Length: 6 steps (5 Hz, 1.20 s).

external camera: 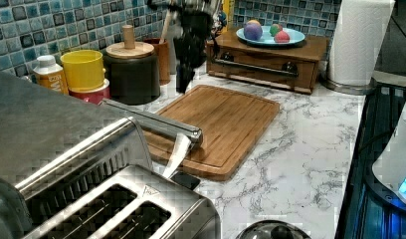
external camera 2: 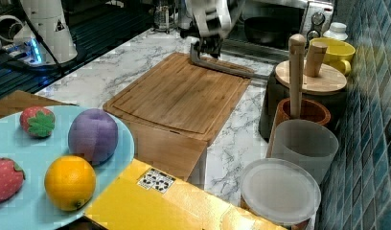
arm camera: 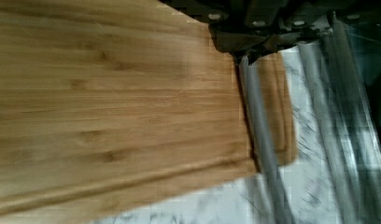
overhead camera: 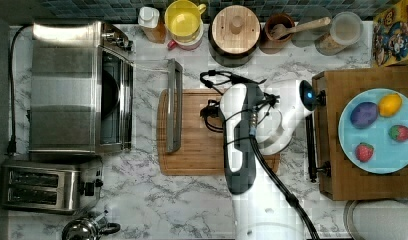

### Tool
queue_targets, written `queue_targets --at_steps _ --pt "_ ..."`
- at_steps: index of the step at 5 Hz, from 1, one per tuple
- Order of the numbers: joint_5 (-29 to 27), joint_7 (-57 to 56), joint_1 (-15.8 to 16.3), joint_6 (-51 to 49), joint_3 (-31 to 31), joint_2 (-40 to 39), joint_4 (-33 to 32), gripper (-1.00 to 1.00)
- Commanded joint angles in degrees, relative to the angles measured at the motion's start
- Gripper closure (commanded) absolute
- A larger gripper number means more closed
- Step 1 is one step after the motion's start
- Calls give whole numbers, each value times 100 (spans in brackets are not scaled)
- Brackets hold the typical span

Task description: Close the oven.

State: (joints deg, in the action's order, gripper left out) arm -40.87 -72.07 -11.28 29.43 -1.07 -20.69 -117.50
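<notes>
stands at the top view's left edge of the marble table (overhead camera: 157, 205): the oven (overhead camera: 67, 85), steel box, knobs at the far end by the tiled wall, dark interior open to view. hangs fully down, flat: its glass door, with the steel bar handle (overhead camera: 174, 105) lying over the near edge of the wooden cutting board (overhead camera: 202, 150) in the middle of the table. sits just beside the oven at the top view's lower left: a two-slot toaster (overhead camera: 47, 185), and past it, at the table's corner, a steel kettle (overhead camera: 87, 229). lines the back edge along the wall: a small bottle (overhead camera: 151, 22), a yellow cup (overhead camera: 183, 21), a black canister with a wooden lid (overhead camera: 235, 32), a brown pot with a wooden spoon (overhead camera: 279, 30), a clear lidded jar (overhead camera: 342, 31), a yellow cereal box (overhead camera: 394, 32). at the top view's right edge: a wooden drawer box (overhead camera: 332, 185) carrying a light blue plate (overhead camera: 387, 155) with toy fruit. reaches in from the top view's bottom edge: the white arm (overhead camera: 242, 145), bent over the cutting board. hovers at the door's outer edge: the claw (external camera 2: 207, 50), right by one end of the bar handle in the right view, dark against the board in the left view (external camera: 185, 74). cannot tell whether the claw is apart or together, but it does not touch the bar. seen from the wrist: board grain, a strip of marble, the steel bar running alongside the board's edge.
</notes>
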Motion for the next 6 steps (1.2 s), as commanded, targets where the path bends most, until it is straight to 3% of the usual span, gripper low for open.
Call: queue_targets --at_steps 1,4,5,6 --pt "-1990 -1585 -24 769 -747 414 -56 100" --pt "-792 -586 362 278 -953 -788 1007 100" --pt "-557 -390 411 338 -1037 -1017 1175 100" --pt "-727 -315 332 289 -1080 -997 1185 100"
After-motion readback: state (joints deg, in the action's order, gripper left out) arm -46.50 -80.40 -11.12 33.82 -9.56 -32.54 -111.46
